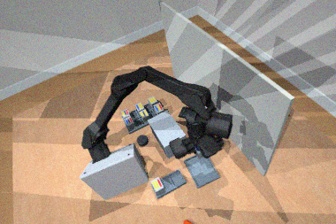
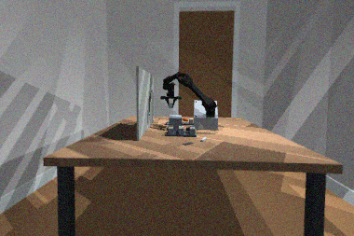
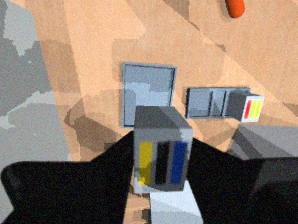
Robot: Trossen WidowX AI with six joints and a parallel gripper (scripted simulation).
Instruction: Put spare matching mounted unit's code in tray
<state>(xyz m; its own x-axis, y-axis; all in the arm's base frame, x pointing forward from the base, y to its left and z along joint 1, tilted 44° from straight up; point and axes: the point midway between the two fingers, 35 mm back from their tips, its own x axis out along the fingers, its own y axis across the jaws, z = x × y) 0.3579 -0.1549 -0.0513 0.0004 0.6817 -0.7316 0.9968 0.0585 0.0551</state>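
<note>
My gripper (image 1: 196, 149) (image 2: 170, 102) (image 3: 155, 135) is shut on a grey block and holds it in the air. The block (image 2: 170, 105) (image 3: 161, 164) shows yellow, black and blue stripes in the wrist view. The flat blue-grey tray (image 1: 202, 172) (image 3: 148, 95) lies beyond the block in the wrist view. Other spares (image 1: 141, 111) with coloured stripes stand in a dark rack at the back in the top view. A block with red and yellow stripes (image 1: 156, 184) (image 3: 251, 108) sits at one end of a slotted holder (image 1: 178, 179) (image 3: 200, 103). I cannot make out a code on any mounted unit's back.
A tall panel (image 1: 221, 74) (image 2: 144, 104) stands beside the arm. A pale grey box (image 1: 165, 131) (image 3: 175, 204) is near the gripper. A larger grey box (image 1: 117, 173) (image 3: 267, 141) stands by the arm's base. A black knob (image 1: 142, 140) and an orange object (image 1: 187, 222) (image 3: 235, 7) are also there.
</note>
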